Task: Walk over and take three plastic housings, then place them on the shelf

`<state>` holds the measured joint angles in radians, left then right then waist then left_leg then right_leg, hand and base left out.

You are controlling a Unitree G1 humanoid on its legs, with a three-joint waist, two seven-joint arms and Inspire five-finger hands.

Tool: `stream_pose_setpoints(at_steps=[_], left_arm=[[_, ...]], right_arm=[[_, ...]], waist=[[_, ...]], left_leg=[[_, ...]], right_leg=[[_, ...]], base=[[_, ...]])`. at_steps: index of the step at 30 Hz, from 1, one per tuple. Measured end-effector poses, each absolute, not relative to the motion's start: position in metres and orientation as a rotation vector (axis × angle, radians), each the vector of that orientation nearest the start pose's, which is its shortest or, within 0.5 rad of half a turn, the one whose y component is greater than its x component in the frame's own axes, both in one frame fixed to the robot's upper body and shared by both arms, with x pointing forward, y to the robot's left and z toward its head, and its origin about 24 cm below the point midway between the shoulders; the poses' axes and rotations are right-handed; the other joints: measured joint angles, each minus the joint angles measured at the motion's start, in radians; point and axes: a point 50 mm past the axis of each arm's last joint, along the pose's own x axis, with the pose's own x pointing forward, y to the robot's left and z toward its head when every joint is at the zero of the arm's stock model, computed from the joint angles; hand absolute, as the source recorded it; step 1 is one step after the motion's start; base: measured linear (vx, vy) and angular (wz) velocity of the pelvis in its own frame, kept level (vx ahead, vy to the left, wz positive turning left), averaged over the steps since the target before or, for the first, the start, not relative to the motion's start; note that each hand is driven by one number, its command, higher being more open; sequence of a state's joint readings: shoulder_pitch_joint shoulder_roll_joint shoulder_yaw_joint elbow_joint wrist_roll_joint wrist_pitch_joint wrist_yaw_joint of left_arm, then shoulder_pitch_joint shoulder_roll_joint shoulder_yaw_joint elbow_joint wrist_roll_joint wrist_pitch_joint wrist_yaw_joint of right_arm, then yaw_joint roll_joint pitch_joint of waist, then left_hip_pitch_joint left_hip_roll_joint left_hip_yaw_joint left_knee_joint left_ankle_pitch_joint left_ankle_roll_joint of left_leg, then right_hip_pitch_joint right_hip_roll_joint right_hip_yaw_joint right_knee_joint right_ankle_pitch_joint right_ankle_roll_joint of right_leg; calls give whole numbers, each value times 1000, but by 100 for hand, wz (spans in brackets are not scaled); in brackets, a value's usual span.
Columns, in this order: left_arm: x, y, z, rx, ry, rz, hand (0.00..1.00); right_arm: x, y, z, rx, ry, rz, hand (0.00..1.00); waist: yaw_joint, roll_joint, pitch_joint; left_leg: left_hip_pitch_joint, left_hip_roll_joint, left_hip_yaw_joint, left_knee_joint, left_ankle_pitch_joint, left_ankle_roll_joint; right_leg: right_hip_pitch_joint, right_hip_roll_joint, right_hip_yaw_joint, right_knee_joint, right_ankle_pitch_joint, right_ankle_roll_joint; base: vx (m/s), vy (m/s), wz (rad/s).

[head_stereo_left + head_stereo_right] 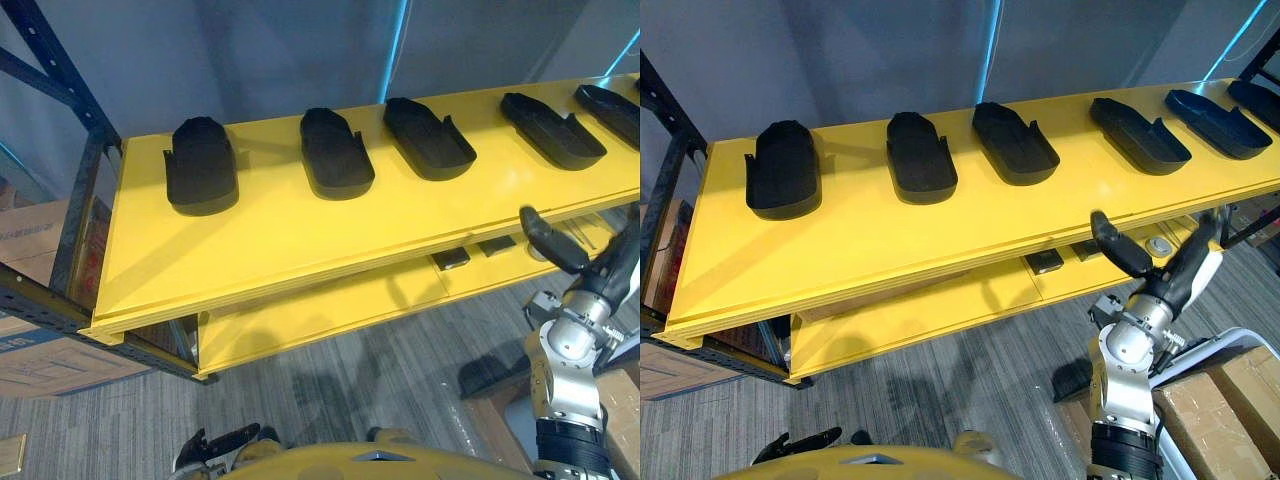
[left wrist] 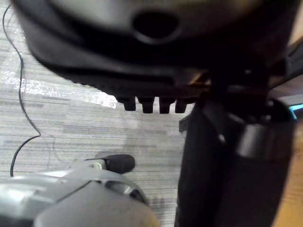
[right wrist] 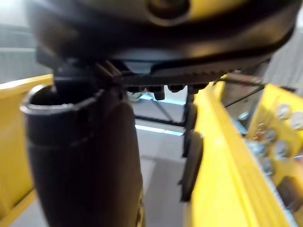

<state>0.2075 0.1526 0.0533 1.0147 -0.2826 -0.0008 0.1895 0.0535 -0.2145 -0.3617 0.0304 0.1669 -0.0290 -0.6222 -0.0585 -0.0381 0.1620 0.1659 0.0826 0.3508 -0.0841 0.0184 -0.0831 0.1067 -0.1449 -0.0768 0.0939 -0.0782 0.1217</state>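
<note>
A row of black plastic housings [image 1: 920,155] lies along the back half of the top board of the yellow shelf [image 1: 300,250], each apart from the next; the leftmost housing [image 1: 200,165] sits near the board's left end, and the fourth housing [image 1: 1138,134] lies toward its right end; none is in either hand.

The right hand [image 1: 600,265] is raised in front of the shelf, just below the top board's front edge and toward its right end, below the fourth housing; its thumb sticks out to the left, its fingers are relaxed and it grasps nothing; its wrist view shows yellow shelf edges close on either side.

The left hand [image 1: 215,447] hangs low at the bottom of the head view, well apart from the shelf, over the grey carpet [image 2: 71,123]; its fingers are loose and it is empty.

The lower board [image 1: 330,310] juts out under the top one and carries a few small dark parts [image 1: 450,258] near its right part; a blue rack post [image 1: 60,75] stands at the shelf's left end, with a cardboard box [image 1: 40,350] beneath it; more boxes [image 1: 1220,400] stand on the floor at the right.
</note>
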Motion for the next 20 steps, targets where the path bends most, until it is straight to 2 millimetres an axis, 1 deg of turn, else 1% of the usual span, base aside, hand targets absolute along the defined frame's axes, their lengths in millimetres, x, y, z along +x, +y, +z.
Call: stream_pose_setpoints(at_steps=[1, 2, 4, 5, 6, 7, 8, 10, 11, 12, 13, 14, 16, 20], left_arm=[[46, 228, -162, -38, 1194, 508, 100], [44, 227, -163, -57, 1198, 523, 100], [43, 225, -163, -70, 1208, 525, 100], [38, 224, -164, -74, 1232, 526, 100], [37, 223, -165, -75, 1238, 525, 100], [36, 222, -165, -78, 1243, 524, 100], [36, 221, -165, -83, 1251, 522, 100], [35, 220, -166, -90, 1255, 517, 100], [35, 220, -166, -93, 1255, 513, 100], [35, 219, -166, -103, 1254, 509, 100], [35, 218, -166, -116, 1255, 509, 100], [35, 217, -166, -120, 1254, 509, 100], [37, 218, -166, -133, 1245, 507, 100], [43, 219, -165, -142, 1227, 486, 100]], right_arm=[[199, -306, 42, -26, 9, -1040, 100], [185, -308, 23, 16, 105, -1119, 100], [159, -308, -10, 37, 272, -1198, 100], [140, -304, -36, 66, 417, -1219, 100], [132, -302, -47, 70, 478, -1227, 100], [120, -300, -62, 83, 565, -1234, 100], [104, -297, -81, 107, 672, -1233, 100], [77, -289, -108, 136, 854, -1183, 100], [72, -287, -114, 138, 898, -1157, 100], [65, -281, -123, 122, 971, -1093, 100], [61, -277, -128, 101, 1013, -1026, 100], [61, -275, -130, 117, 1023, -999, 100], [63, -267, -137, 182, 1041, -886, 100], [66, -255, -148, 312, 1073, -795, 100]], waist=[[-1, 2, 1], [-6, 7, 1], [-17, 15, 2], [-32, 22, 2], [-37, 25, 1], [-42, 28, 1], [-44, 34, 2], [-45, 35, 3], [-45, 36, 2], [-44, 39, 1], [-42, 44, -2], [-41, 45, -3], [-28, 41, -3], [-11, 27, -6]], left_leg=[[0, -1, 0, 0, 0, 0], [0, -2, 2, 0, -1, 1], [1, -3, 4, 0, -1, 2], [2, -3, 8, 0, -1, 2], [3, -3, 12, 0, -1, 2], [6, -3, 20, 0, -1, 2], [13, -4, 28, 0, -1, 2], [23, -4, 29, -1, -1, 2], [23, -5, 29, -1, 0, 3], [23, -6, 28, -2, 2, 5], [22, -8, 26, -5, 5, 6], [23, -11, 24, -5, 7, 7], [20, -11, 10, -6, 15, 10], [18, -13, -10, -6, 25, 13]], right_leg=[[0, -1, 0, 0, 0, 0], [0, -2, 1, 0, 0, 0], [-1, -4, 1, 0, -1, -1], [-1, -5, 2, 0, -3, -4], [-1, -5, 3, 1, -5, -6], [0, -6, 6, 2, -8, -11], [0, -6, 10, 7, -10, -13], [2, -8, 8, 12, -20, -16], [2, -9, 5, 12, -23, -15], [2, -13, -2, 12, -32, -16], [1, -13, -6, 11, -32, -16], [1, -14, -7, 11, -32, -16], [7, -16, -25, 9, -32, -15], [23, -19, -43, -1, -29, -11]], base=[[-31, 7, -3], [-31, 4, -4], [-37, 0, -5], [-33, -5, -10], [-31, -9, -16], [-38, -10, -22], [-46, -9, -20], [-77, -13, -10], [-95, -22, -3], [-79, -14, 1], [-100, -11, 2], [-89, 1, 6], [-77, -8, 14], [-49, -8, 14]])
